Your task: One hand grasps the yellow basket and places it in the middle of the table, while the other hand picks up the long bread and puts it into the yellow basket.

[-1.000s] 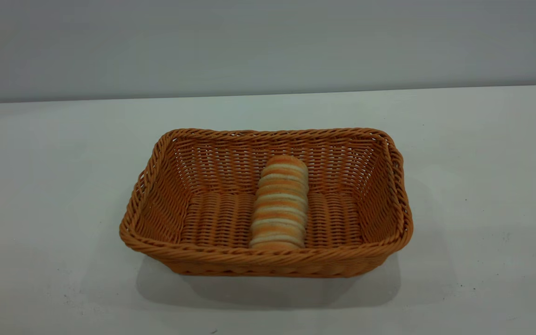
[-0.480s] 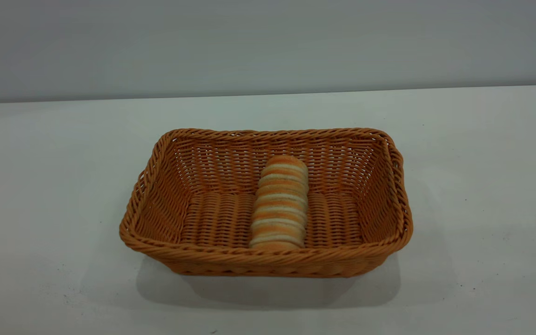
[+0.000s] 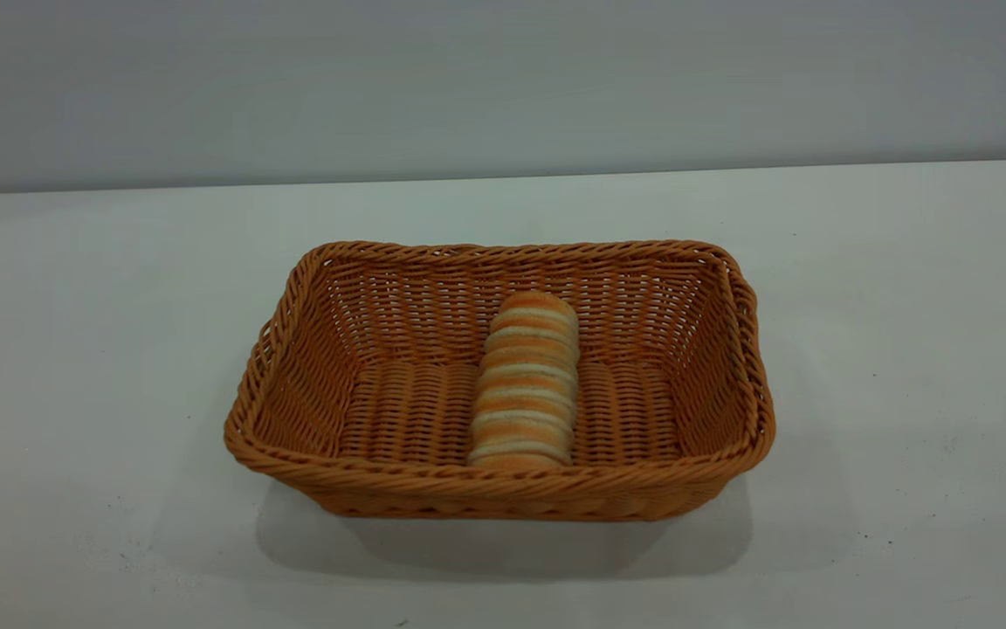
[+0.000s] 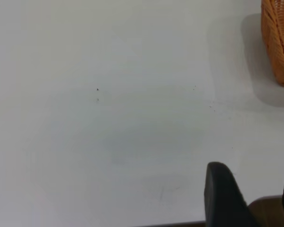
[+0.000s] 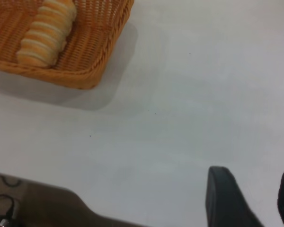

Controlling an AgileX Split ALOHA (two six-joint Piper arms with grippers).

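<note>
Bread [image 3: 525, 382] lies inside the basket [image 3: 503, 485], lengthwise from the near wall toward the far wall, roughly midway between the two short sides. Its near end rests down by the front rim, and its far end leans up against the back wall's openwork. Its crosswise stripes run orange-brown and cream along the whole loaf.

The basket sits flat on the table [image 3: 905, 393], about in the middle of the tabletop as the exterior view shows it, with its long sides facing the camera and the grey wall [image 3: 503, 87]. A soft shadow falls on the table in front of it.

No arm shows in the exterior view. The left gripper [image 4: 251, 198] hangs over bare table well apart from the basket, of which only one corner [image 4: 279, 42] shows in the left wrist view. Its fingers [image 4: 222, 194] stand apart with nothing between them.

The right gripper [image 5: 248, 198] also hangs over bare table, away from the basket's corner [image 5: 85, 71]; the right wrist view shows the bread [image 5: 47, 30] resting on the ribbed bottom. Its fingers [image 5: 225, 196] are likewise spread and hold nothing. Past the table's edge in that view lies a brown floor with a bit of black cable [image 5: 4, 198].
</note>
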